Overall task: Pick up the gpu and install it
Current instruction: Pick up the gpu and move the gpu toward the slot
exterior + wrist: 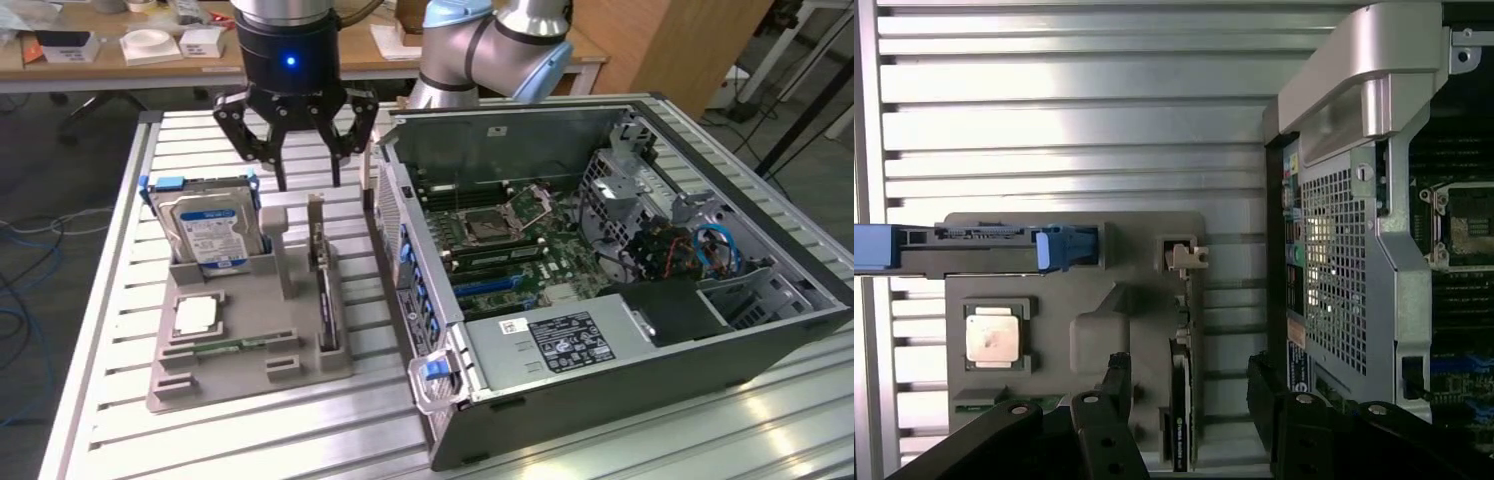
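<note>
Approach step, by my judgement. The pincer (pixel 307 165) hangs spread and empty over the far end of the grey holder (pixel 214 372). The gpu (pixel 326 295) stands on edge in the holder's slot on the exterior view's right, beside the open case (pixel 801 272). A grasp calls for straddling its thin top edge squarely.

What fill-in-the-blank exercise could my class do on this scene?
1. The gripper above the holder is ____.
2. The gpu stands on edge between the hard drive and the ____.
3. The hard drive carries a blue and ____ label.
Missing words: open; case; white.
</note>
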{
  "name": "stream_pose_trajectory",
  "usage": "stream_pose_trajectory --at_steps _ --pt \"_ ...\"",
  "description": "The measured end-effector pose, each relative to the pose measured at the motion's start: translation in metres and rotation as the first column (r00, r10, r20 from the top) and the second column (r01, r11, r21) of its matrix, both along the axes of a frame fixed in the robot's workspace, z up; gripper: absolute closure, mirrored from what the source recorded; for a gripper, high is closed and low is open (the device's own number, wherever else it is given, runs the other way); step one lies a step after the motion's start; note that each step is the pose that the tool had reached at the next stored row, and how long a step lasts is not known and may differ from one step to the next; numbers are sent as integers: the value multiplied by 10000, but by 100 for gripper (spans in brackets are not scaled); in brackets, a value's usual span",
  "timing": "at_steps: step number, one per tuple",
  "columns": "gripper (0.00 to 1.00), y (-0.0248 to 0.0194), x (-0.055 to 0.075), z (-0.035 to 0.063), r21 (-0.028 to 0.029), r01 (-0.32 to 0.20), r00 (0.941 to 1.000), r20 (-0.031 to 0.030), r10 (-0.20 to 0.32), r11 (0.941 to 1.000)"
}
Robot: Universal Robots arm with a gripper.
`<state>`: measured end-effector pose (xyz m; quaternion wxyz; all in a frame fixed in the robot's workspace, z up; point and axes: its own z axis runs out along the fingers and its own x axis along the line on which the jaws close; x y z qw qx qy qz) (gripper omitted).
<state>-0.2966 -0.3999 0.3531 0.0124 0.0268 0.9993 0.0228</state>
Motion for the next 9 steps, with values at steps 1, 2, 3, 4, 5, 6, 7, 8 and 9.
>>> stream_pose_trajectory --at_steps 1,2,3,4,5,6,7,8,9 --pt "41 0 0 -7 0 0 10000 0 0 10000" --pt "41 0 0 -13 0 0 10000 0 0 10000" --pt "41 0 0 -19 1 1 10000 1 -1 10000" --pt "41 0 0 -26 0 0 10000 1 0 10000" --pt "41 0 0 -33 0 1 10000 0 -1 10000" --pt "41 0 0 -39 0 0 10000 0 0 10000" --pt "41 0 0 -46 0 0 10000 0 0 10000" --pt "41 0 0 -52 0 0 10000 0 0 10000" --pt "41 0 0 -59 0 0 10000 0 0 10000"
